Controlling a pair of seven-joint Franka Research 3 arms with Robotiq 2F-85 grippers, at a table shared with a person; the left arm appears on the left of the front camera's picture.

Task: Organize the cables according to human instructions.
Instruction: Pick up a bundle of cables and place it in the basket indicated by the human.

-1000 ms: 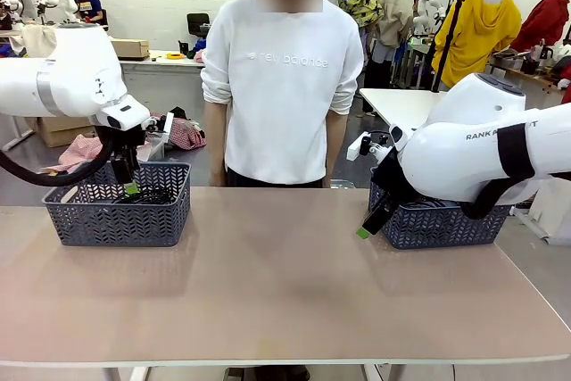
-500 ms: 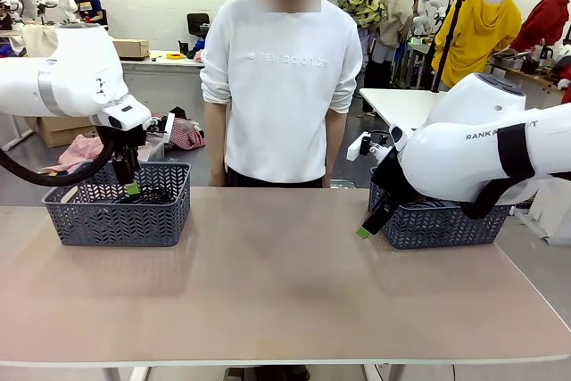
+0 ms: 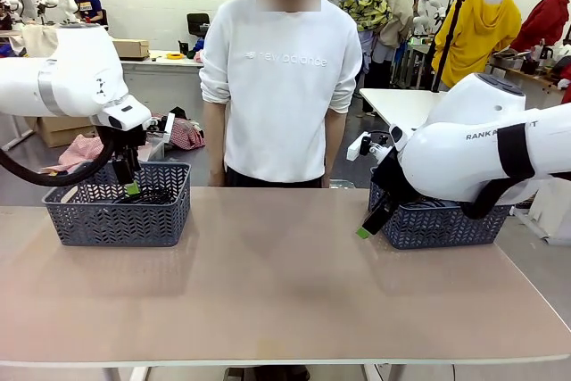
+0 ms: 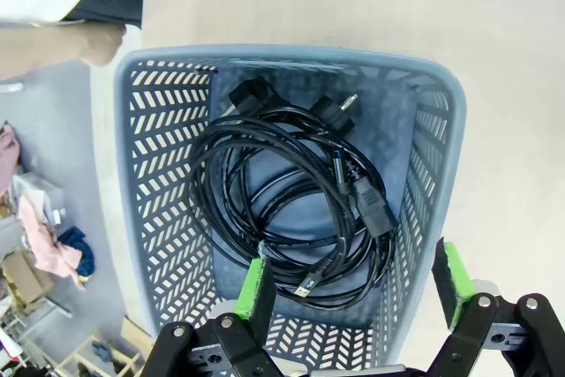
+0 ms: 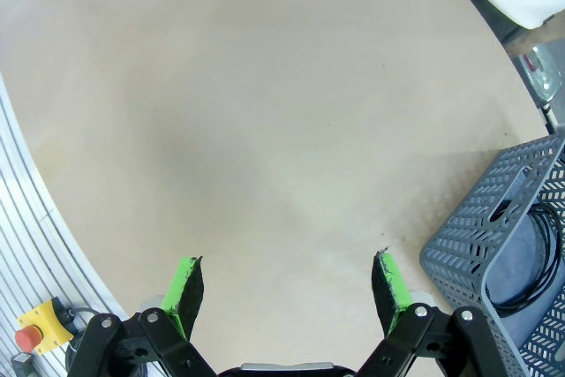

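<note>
Nothing on the table has shifted since the earlier frames; both arms hold their stations, and only a bystander in a patterned jacket behind the person point(image 3: 281, 78) has stepped slightly. Surface: a plain beige table point(image 3: 277, 283), in an open workroom with white walls, further benches and cardboard boxes. Containers: a grey lattice basket point(image 3: 118, 211) at the robot's left holds the cables point(image 4: 296, 205), black cords coiled together on its floor; individual coils cannot be separated by eye. A second grey basket point(image 3: 442, 225) at the robot's right holds at least one more black cord point(image 5: 538, 262) against its wall. Orientation: the coils lie flat, slightly oval, their long axis along the basket's length; in the left wrist view two plug ends point(image 4: 291, 103) point toward the basket's far wall. Left gripper point(image 4: 353, 275) hangs over that basket, jaws wide, empty. Right gripper point(image 5: 287, 284) is poised above bare tabletop beside its basket, jaws wide, empty.
</note>
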